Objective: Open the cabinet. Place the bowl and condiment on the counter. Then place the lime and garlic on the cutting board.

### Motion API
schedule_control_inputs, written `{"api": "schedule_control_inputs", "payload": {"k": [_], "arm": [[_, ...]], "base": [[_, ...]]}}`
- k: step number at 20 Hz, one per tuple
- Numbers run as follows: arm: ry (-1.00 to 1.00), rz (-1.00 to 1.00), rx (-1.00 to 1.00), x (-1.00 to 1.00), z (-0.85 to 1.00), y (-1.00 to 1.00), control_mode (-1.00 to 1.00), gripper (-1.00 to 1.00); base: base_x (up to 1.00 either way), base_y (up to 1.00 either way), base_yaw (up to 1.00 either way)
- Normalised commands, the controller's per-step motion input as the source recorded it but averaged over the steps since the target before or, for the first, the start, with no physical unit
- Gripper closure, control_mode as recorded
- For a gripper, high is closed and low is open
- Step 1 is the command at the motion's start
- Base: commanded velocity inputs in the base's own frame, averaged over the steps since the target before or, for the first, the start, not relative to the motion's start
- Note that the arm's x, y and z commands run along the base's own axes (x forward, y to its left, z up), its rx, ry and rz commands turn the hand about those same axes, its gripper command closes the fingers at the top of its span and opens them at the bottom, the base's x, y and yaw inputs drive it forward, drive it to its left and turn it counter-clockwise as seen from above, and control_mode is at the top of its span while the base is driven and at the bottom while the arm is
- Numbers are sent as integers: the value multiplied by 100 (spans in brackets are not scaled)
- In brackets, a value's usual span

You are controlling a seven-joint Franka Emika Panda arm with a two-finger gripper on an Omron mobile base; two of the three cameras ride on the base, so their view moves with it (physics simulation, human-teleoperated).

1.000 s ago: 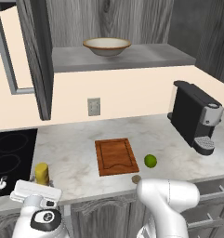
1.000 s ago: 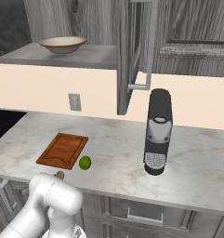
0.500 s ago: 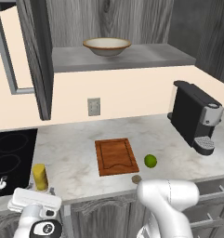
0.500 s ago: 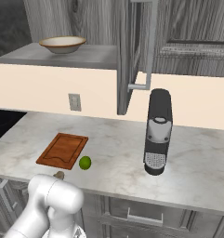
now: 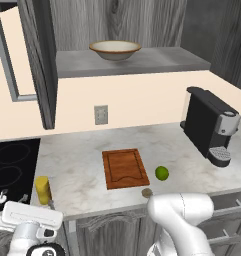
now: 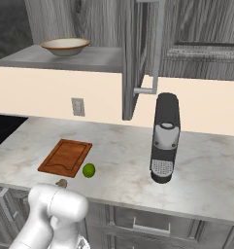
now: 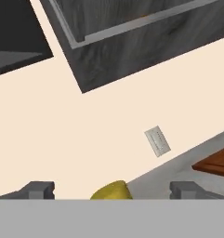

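The cabinet (image 5: 39, 60) stands open, and the cream bowl (image 5: 115, 50) (image 6: 65, 46) rests on its shelf. On the counter (image 5: 82, 170), near the front left edge, the yellow condiment (image 5: 42, 190) stands upright. My gripper (image 5: 37, 204) is just in front of the bottle and below it, open. In the hand view the condiment (image 7: 111, 190) shows between the spread fingertips (image 7: 36, 189), untouched. The cutting board (image 5: 124, 167) (image 6: 66, 156) lies mid-counter with nothing on it. The lime (image 5: 162, 173) (image 6: 89, 170) and the garlic (image 5: 147, 192) (image 6: 61, 183) lie on the counter beside the board's right front corner.
A black coffee machine (image 5: 212, 127) (image 6: 164, 136) stands at the right of the counter. The black cooktop (image 5: 12, 165) lies left of the bottle, with a knob (image 5: 1, 197) at its front. A wall outlet (image 5: 100, 114) sits behind the board.
The jaws have spread wide off the condiment, which stays standing on the counter. The hand has drawn back and down a little.
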Motion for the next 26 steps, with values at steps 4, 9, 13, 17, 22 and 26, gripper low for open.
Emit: {"api": "schedule_control_inputs", "payload": {"k": [4, 9, 13, 17, 22, 26], "arm": [[0, 0, 4, -71, 93, -7, -100, -100], [3, -3, 6, -62, 97, -51, -100, -100], [9, 0, 7, -57, 79, -97, -100, -100], [8, 0, 8, -50, 70, -100, -100, -100], [2, 0, 14, -18, 74, -95, -100, -100], [0, 1, 23, 0, 77, -79, -100, -100]], "base": [[0, 0, 0], [0, 0, 0], [0, 0, 0], [0, 0, 0], [0, 0, 0], [0, 0, 0]]}}
